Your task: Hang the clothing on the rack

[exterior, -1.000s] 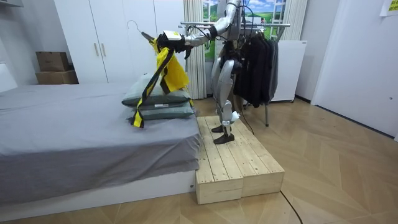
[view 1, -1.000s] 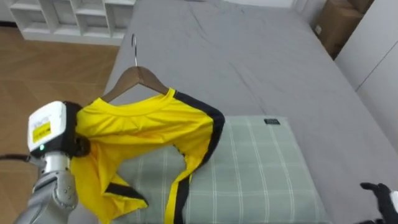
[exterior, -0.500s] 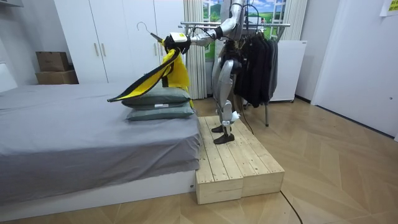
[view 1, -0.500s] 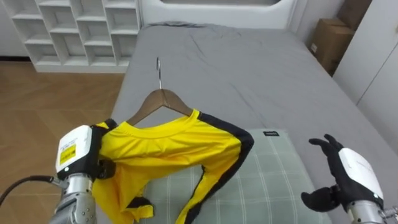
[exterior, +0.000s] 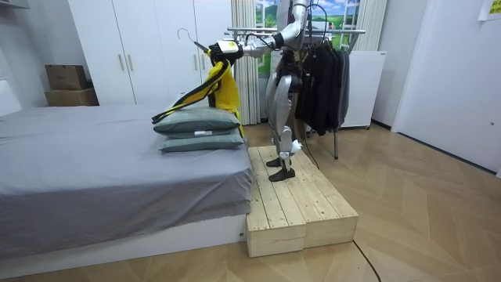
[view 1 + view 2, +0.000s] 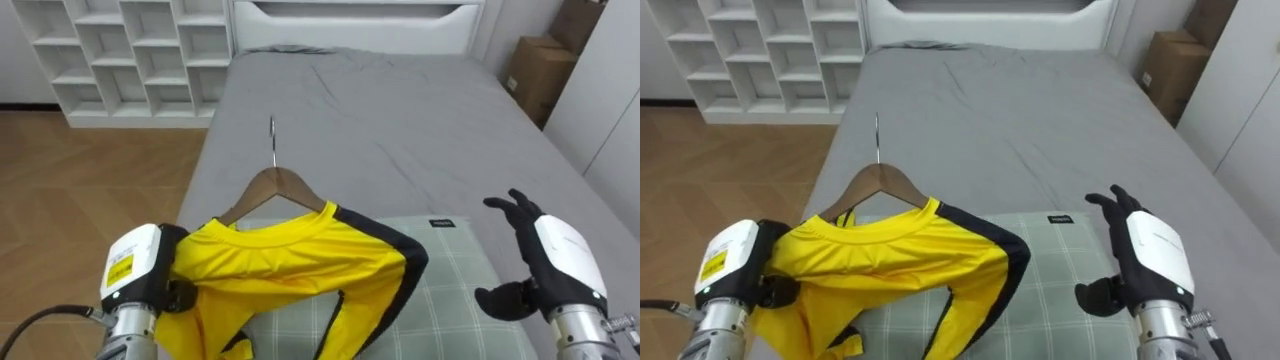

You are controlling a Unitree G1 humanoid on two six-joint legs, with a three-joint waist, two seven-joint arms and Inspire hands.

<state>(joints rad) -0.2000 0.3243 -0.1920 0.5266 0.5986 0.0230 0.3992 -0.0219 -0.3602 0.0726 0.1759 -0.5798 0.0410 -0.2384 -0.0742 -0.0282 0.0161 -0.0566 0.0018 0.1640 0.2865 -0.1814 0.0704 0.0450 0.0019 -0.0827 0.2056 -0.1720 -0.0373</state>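
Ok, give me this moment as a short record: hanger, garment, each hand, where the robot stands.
hanger: wooden hanger, hook pointing up
garment: yellow shirt with black trim, on the hanger, held up over the pillow
left hand: shut on the shirt's shoulder
right hand: open, fingers spread, over the pillow
robot: on a wooden platform beside the bed, clothes rack behind it

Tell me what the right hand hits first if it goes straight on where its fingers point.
The right hand, open, points ahead and slightly left, past the green pillow. Nothing stands close in that line. It would probably meet the grey bed farther on, though its height above it is unclear.
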